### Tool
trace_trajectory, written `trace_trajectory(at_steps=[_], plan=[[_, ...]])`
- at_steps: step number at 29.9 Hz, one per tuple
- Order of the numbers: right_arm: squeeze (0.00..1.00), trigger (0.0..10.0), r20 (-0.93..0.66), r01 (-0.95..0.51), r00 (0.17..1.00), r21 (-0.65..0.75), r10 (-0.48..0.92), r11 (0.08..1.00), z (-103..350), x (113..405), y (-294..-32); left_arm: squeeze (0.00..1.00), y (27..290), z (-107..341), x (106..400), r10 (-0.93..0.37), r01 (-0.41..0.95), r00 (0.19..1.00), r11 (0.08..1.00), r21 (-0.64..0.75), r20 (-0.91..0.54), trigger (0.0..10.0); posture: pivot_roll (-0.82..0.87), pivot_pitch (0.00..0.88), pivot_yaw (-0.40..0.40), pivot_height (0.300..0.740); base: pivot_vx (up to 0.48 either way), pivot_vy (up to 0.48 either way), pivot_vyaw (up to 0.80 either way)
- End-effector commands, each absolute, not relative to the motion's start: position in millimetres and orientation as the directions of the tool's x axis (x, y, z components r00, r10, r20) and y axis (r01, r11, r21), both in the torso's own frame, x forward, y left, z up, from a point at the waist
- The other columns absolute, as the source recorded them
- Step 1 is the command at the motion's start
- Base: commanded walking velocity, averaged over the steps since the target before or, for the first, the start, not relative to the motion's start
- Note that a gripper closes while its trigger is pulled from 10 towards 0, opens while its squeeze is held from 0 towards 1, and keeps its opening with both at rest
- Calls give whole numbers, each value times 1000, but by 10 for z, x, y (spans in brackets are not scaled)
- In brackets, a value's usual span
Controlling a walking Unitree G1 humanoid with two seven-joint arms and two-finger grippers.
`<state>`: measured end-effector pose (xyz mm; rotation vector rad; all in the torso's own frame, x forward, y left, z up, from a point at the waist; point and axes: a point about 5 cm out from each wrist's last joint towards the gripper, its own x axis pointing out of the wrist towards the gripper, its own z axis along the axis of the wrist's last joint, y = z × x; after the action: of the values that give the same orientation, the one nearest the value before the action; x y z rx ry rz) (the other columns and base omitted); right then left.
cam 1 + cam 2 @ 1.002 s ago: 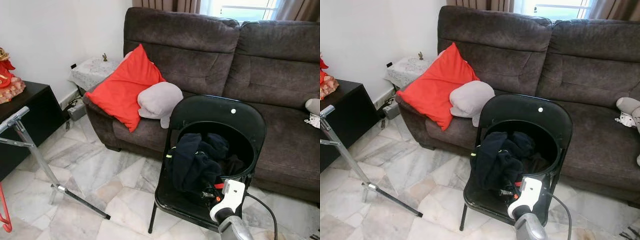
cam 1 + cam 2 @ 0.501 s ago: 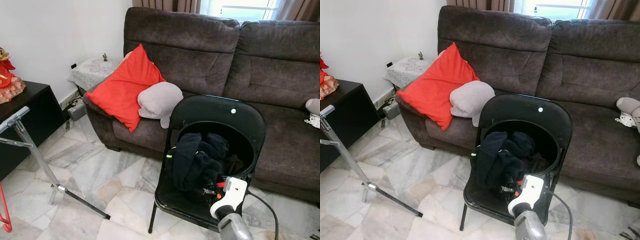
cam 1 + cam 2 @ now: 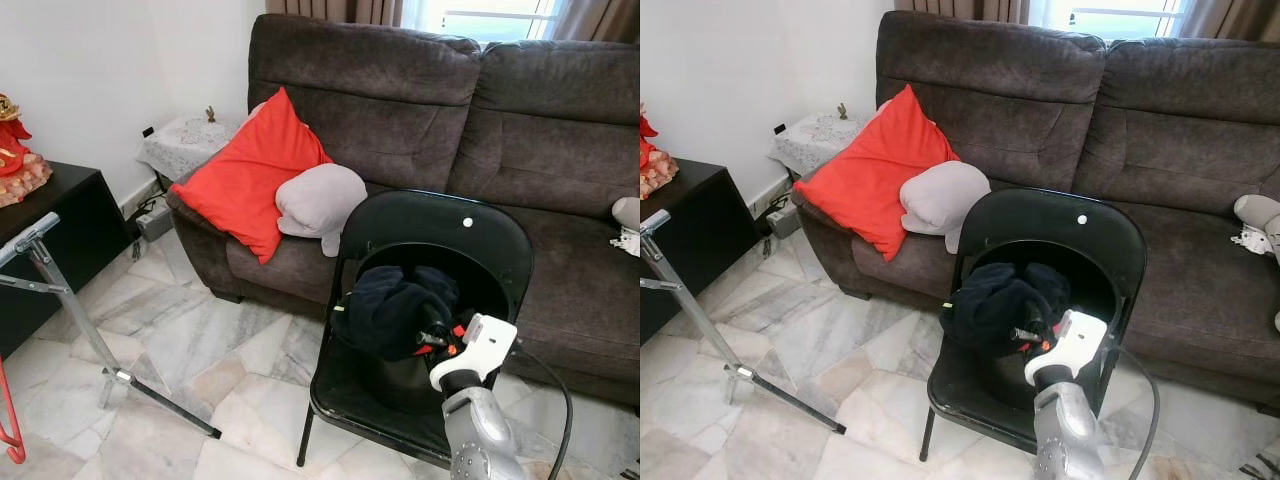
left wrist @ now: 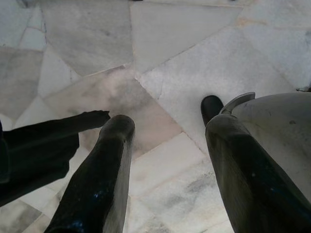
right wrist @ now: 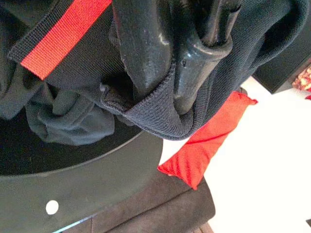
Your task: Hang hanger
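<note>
Right jaws: closed tight on a fold of dark knit cloth; the right gripper [image 3: 432,338] holds the dark garment [image 3: 392,310] bunched above the seat.
Fingers: in the right wrist view both black fingers [image 5: 146,53] press together with the garment's ribbed hem pinched between them.
Garment: dark navy, with a red band [image 5: 58,36] near the fingers; it hangs raised off the seat of the black folding chair [image 3: 432,232], in front of the chair's back.
Hanger: cannot be made out among the cloth; whether one sits inside the garment cannot be told.
Left jaws: spread apart, holding nothing; the left gripper [image 4: 167,145] points down at the marble floor [image 4: 170,48].
Rack: a metal clothes rack [image 3: 60,300] stands on the floor at the robot's left, well apart from the chair.
Sofa: a brown sofa [image 3: 560,130] stands behind the chair, bearing a red cushion [image 3: 250,175] and a grey cushion [image 3: 318,200].
</note>
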<state>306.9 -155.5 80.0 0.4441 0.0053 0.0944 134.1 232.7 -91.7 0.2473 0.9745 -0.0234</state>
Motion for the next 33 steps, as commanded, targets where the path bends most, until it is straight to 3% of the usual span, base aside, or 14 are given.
trace_trajectory(at_steps=[1,8,18,21,30,33], plan=[[0,0,86,-131,991,419,104,899,1016,3144,-1511,0,2372,-927,1294,106,137,544,967,213,-832,10000,98,11,46,740,0,0,0],[0,0,242,-233,958,347,153,908,1501,3193,-1380,0,2364,-932,1286,104,140,542,967,212,-834,10000,98,13,46,740,0,0,0],[0,0,348,-308,915,277,204,910,1907,3125,-1221,0,2343,-931,1303,101,141,546,968,209,-832,10000,91,11,45,740,0,0,0],[0,0,363,-456,845,107,392,884,1993,3031,-982,0,2332,-931,1311,99,142,547,968,208,-831,10000,89,11,41,740,0,0,0],[0,0,384,-635,719,25,579,772,2116,2842,-719,0,2325,-932,1314,98,140,548,968,207,-831,10000,89,11,41,740,0,0,0],[0,0,424,-709,638,-1,643,705,2236,2754,-625,0,2325,-933,1310,97,141,548,968,207,-831,10000,86,14,42,740,0,0,0]])
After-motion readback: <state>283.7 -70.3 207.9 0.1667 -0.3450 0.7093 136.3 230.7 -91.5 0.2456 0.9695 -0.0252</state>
